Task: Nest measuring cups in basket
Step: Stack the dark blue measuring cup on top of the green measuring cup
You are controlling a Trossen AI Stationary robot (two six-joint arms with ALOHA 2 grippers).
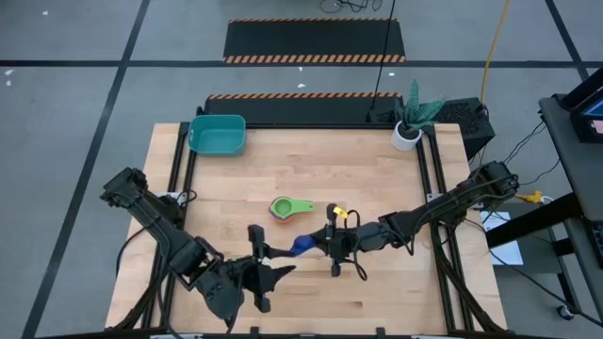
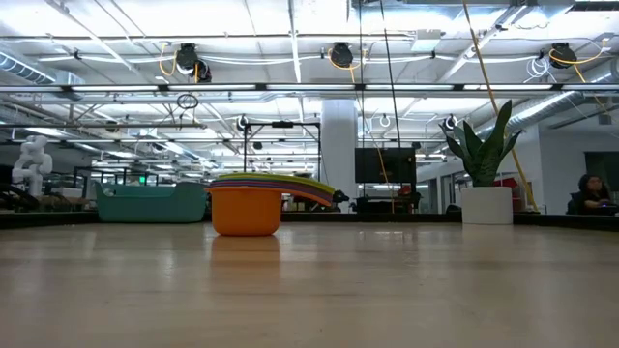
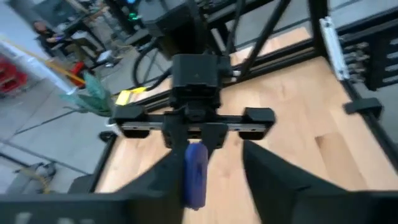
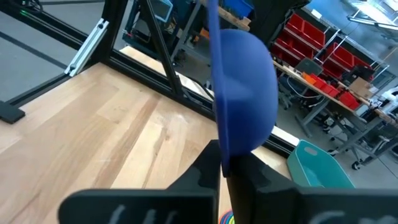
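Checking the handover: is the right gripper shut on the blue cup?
Shut on it. The right gripper pinches the blue cup on edge, as its wrist view shows; the left gripper's fingers are apart.

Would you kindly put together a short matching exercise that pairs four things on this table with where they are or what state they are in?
Things:
1. blue cup
2. basket
3. stack of cups
4. plant pot

Places or states:
A. at the far left corner of the table, with no cup in it
B. at the far right corner of the table
C. near the middle of the table, green cup on top
D. held off the table between the two arms, gripped by the right gripper

Pairs: 1-D, 2-A, 3-C, 4-B
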